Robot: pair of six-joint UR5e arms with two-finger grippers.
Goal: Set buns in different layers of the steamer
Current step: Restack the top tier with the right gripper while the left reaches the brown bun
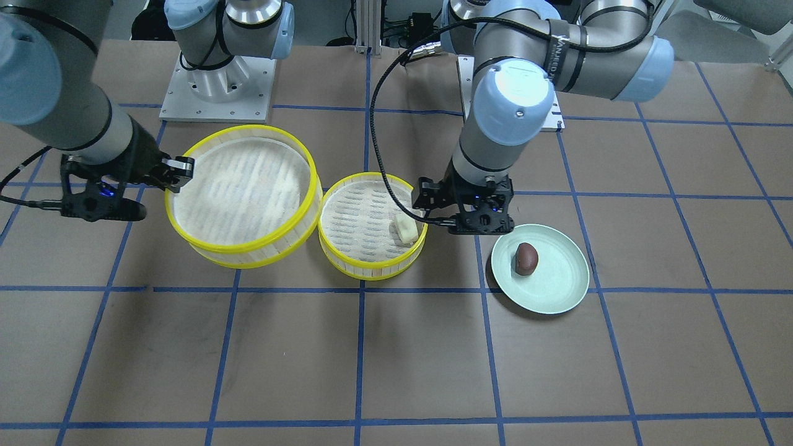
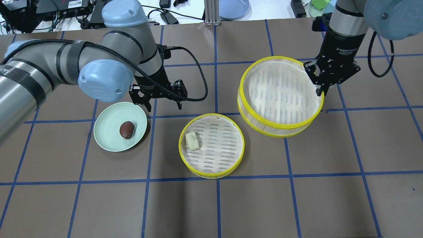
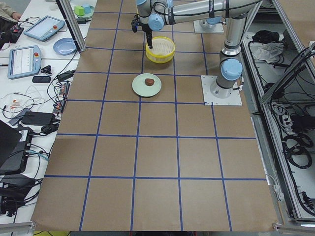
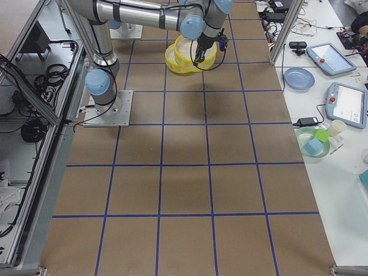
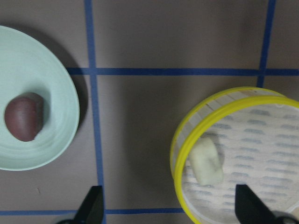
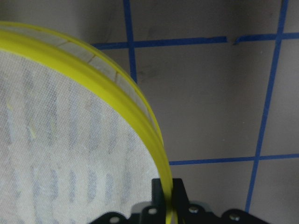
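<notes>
The right end effector (image 2: 320,92), its lettering (image 2: 343,50) unreadable, pinches one steamer layer (image 2: 279,129).

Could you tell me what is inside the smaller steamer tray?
Only the pale bun, by the tray wall on the woven base; the spot beneath it is covered.

Left gripper (image 2: 162,105) points straight down, jaws spread wide. Right gripper (image 2: 321,93) points down, jaws clamped across the steamer layer (image 2: 277,92) rim.
</notes>
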